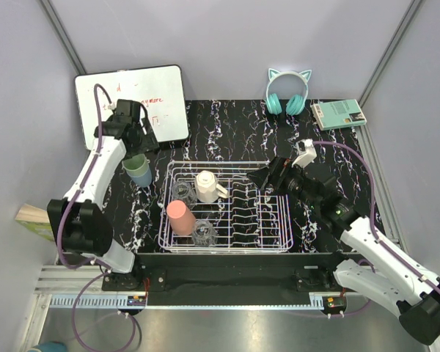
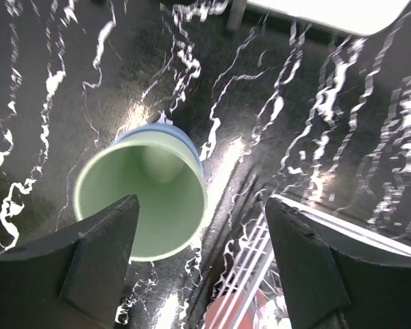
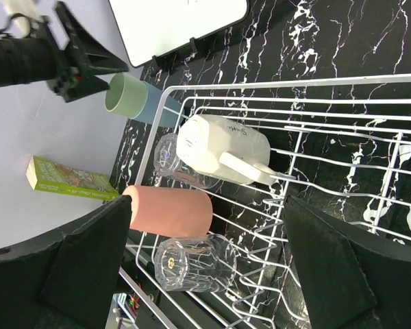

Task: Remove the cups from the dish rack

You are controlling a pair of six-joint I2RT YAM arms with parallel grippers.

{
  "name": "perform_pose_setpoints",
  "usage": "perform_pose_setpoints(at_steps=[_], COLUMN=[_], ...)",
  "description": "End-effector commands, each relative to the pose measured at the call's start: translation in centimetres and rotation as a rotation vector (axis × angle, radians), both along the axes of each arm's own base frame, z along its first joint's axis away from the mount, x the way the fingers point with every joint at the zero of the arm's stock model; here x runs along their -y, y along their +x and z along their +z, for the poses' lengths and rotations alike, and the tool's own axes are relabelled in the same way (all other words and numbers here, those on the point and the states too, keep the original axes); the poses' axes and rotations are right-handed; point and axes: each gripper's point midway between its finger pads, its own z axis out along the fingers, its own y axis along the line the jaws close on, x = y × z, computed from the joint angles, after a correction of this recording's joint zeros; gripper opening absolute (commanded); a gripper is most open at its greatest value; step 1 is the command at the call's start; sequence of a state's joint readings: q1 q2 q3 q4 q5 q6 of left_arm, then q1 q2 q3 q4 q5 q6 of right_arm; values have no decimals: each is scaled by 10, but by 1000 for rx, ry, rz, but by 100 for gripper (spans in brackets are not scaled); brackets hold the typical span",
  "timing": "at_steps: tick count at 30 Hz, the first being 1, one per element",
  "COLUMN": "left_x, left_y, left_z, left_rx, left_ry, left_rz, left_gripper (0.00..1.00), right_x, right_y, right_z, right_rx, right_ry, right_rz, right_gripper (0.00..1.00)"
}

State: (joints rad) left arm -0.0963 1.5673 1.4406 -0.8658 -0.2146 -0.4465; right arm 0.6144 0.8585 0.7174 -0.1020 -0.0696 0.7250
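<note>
**Left gripper open over the stacked tumblers, four cups left in the rack**

Left gripper (image 2: 202, 205) hung with its jaws spread wide above the pale green tumbler (image 2: 144, 205), gripping nothing. That tumbler sat nested inside the blue tumbler (image 2: 166, 130), and the pair stood upright on the table (image 1: 227, 125) just beside the left end of the dish rack (image 1: 227, 163), near the whiteboard (image 1: 132, 103). In the left wrist view one finger overlapped the green rim; you could not tell from it whether the two touched.

Your right gripper (image 1: 262, 177) was also open and empty. It hovered over the bare right half of the rack, pointing toward the cups.

The cream mug (image 1: 207, 185), the pink tumbler (image 1: 180, 217) and two clear glasses (image 1: 182, 193) (image 1: 204, 233) lay in the left half of the rack, close together. So the job looked about a third done.

The step in hand looked like clearing the left arm off the stack. To do that well you wanted a straight lift. A sideways drag would likely catch the green rim and tip both tumblers.

For the next pick the mug looked the best choice, being nearest the right gripper. You needed to come in low along the wires and close on its body rather than the thin handle. You also needed to keep the fingers off the glass beside it, which would probably roll if nudged.
</note>
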Motion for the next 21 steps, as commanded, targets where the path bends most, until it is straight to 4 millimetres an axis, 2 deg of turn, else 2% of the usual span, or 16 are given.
perform_pose_setpoints(at_steps=[1,4,6,7,9,10,11,13,14,16,21], left_x=[5,17,28,32,47,51,63,70,83,83,102], left_y=[3,-9,-18,-25,-37,-45,-54,-70,-78,-93,-125], left_z=[83,99,101,109,106,112,105,101,99,89,66], left_rx=[265,317,334,364,368,392,379,389,387,381,357], left_ry=[-28,-22,-17,-25,-38,-47,-49,-45,-47,-43,-70], left_rz=[2,-35,-68,-77,-122,-134,-177,-198,-241,-239,-302], left_gripper=[81,82,83,83,83,83,83,84,84,86,89], right_x=[-2,-2,-2,-2,0,0,1,2,3,4,4], right_y=[4,5,4,3,3,3,2,2,2,1,0], right_z=[0,-2,-4,-5,-8,-9,-11,-13,-14,-17,-26], right_rx=[16,9,8,7,5,1,-1,-8,-8,-14,-34], right_ry=[-11,-12,-15,-17,-25,-29,-34,-40,-43,-48,-59], right_rz=[1,3,6,6,3,2,0,-3,-7,-7,-8], right_gripper=[100,100,100,100,100,100,100,100,100,100,100])
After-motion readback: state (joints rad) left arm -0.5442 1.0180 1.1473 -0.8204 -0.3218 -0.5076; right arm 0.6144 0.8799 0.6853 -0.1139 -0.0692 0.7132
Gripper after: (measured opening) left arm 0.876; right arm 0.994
